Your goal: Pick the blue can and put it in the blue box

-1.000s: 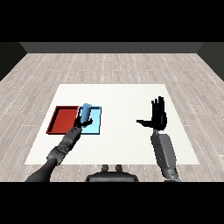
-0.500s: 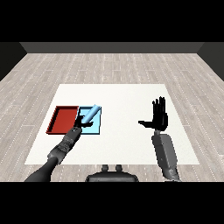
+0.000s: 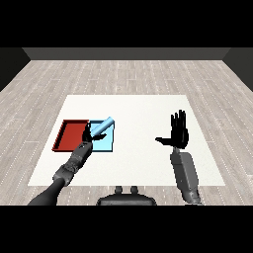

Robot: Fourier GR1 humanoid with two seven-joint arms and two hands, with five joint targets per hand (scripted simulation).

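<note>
Even, bright light; seemingly shadowless.

Table (image 3: 148, 106) – matt white, smooth; floor (image 3: 148, 74) pale wood planks; blue can (image 3: 101, 127) smooth, slight sheen.

Left of centre in the frame, the left hand (image 3: 88, 134) is open beside the blue can (image 3: 101, 127), which is tilted way over and sits above the light blue tray (image 3: 107, 146). The red tray (image 3: 69, 137) touches it on the left. Over at right of centre, the right hand (image 3: 178, 134) has its fingers spread straight, above the white table (image 3: 138, 111).
</note>
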